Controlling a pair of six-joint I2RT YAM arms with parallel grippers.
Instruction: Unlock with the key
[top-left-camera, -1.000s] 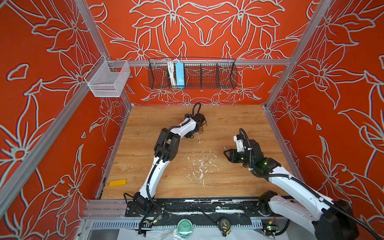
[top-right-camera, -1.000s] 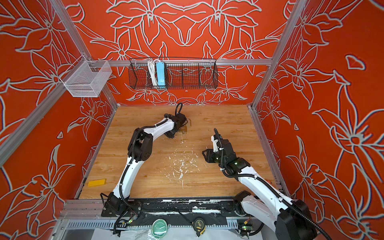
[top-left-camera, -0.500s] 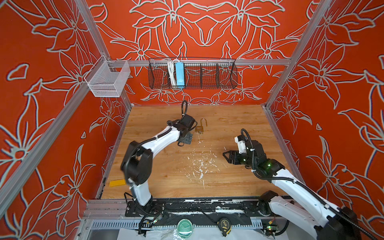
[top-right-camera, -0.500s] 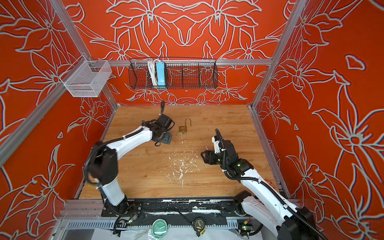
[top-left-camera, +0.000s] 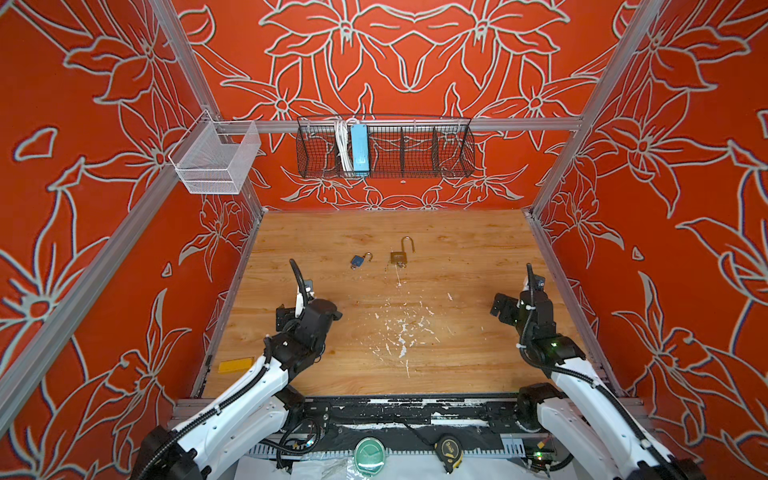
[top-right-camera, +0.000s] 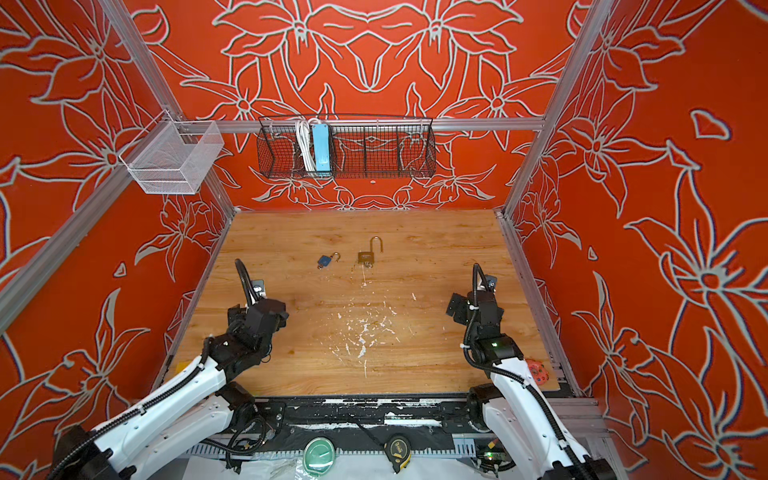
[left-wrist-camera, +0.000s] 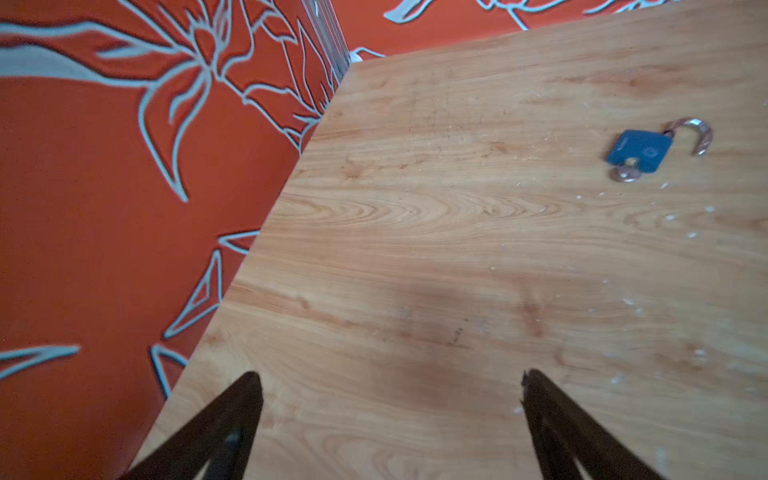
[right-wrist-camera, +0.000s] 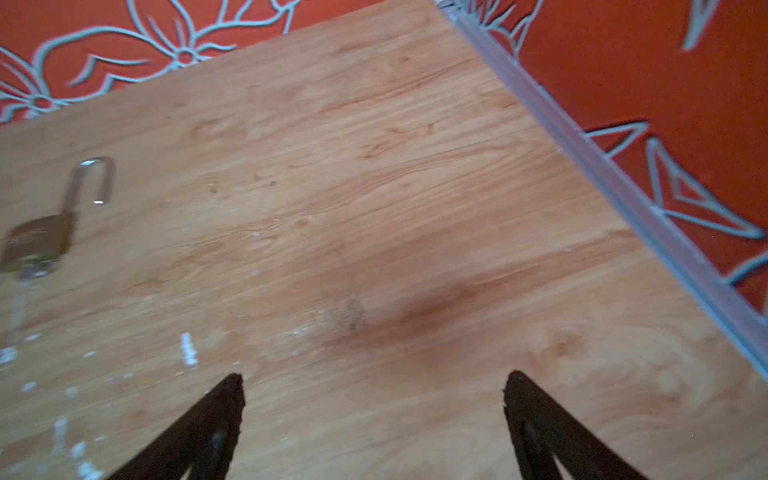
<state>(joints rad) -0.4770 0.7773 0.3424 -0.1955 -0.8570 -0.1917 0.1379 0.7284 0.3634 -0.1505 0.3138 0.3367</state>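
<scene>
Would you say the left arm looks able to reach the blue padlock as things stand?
Probably yes: only bare tabletop lies between the open left end effector and the blue padlock, and the brass padlock sits apart beside it.

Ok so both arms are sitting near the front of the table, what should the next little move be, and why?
Probably just lower both arms to rest; nothing looks left to unlock. The blue padlock and the brass padlock both lie with their shackles swung open. The left gripper and the right gripper are open, empty and well short of either lock.
</scene>
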